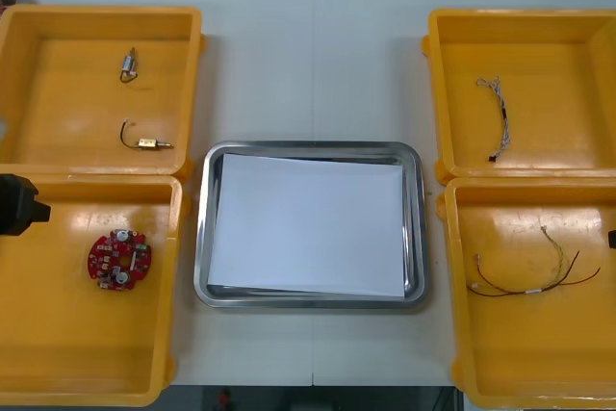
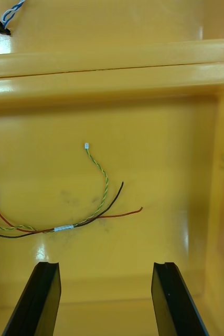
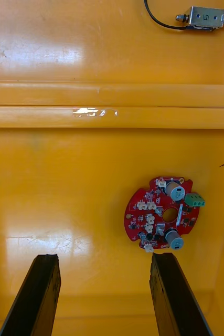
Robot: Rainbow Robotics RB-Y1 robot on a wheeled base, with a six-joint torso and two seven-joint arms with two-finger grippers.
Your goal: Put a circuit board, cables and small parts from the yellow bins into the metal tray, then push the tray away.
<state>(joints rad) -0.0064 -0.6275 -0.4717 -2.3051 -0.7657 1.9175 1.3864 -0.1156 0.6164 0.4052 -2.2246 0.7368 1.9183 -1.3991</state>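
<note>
Left claw (image 3: 104, 257) and right claw (image 2: 105, 265) both hang with fingers (image 3: 43, 294) spread above the near bins (image 1: 58, 334), poised to pick: board (image 3: 163, 214) lies just beyond the left, red and yellow wires (image 2: 64, 223) beyond the right; tray (image 1: 310, 149) between holds neither yet

bins (image 1: 191, 93): yellow
circuit board (image 1: 119, 260): red
tray (image 1: 310, 147): shiny, white inside
twisted cable (image 2: 11, 12): blue-white
other cables (image 2: 64, 228): red, black, yellow-green
</note>
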